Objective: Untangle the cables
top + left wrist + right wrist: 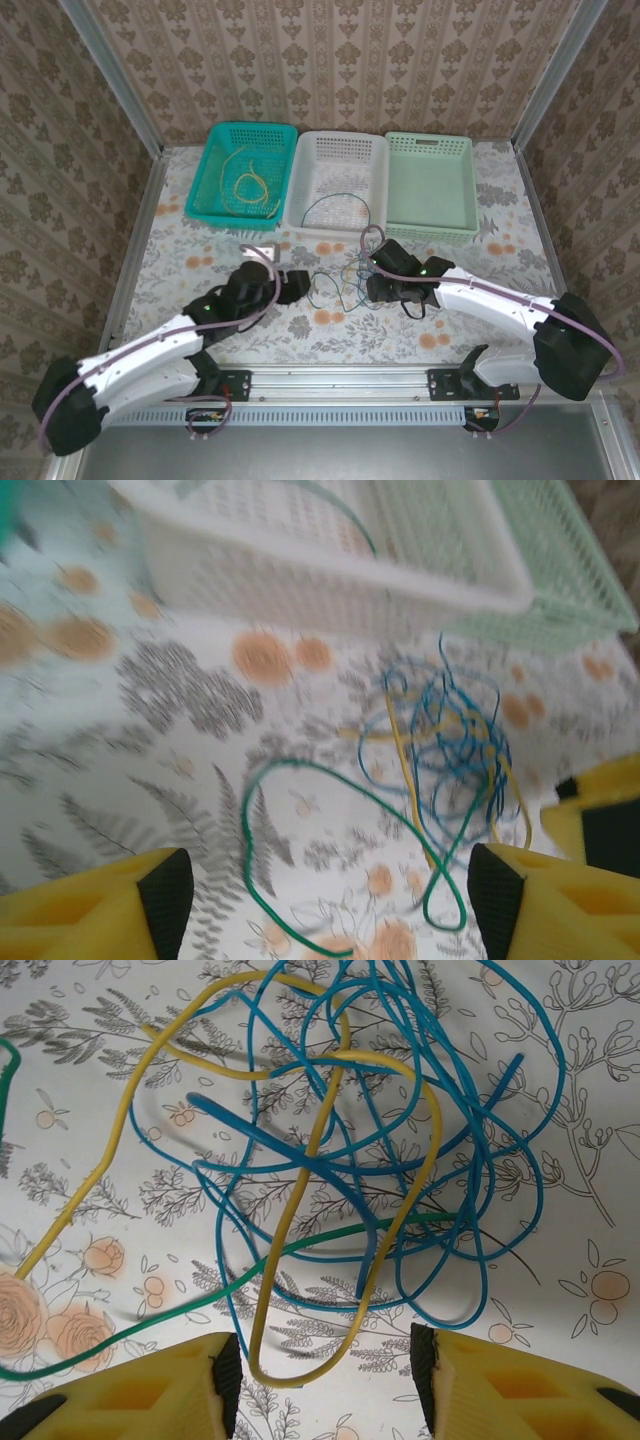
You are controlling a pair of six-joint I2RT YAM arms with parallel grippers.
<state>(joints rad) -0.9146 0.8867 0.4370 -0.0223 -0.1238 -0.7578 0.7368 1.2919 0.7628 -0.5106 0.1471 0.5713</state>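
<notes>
white arm shells (492,312), black joints (575,345), purplish-grey cables (372,230) along both arms, yellow claw fingers (130,1390), black pads (228,1368)

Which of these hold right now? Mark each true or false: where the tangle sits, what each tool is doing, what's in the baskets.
1. The tangle of cables lies on the table between the left tool and the right tool. True.
2. The right tool is shut on a cable. False: it is open and grips nothing.
3. A yellow cable lies in the teal basket. True.
4. A green loop lies in the pale green basket. False: the green loop lies in the white basket.
5. The left tool is open. True.
</notes>
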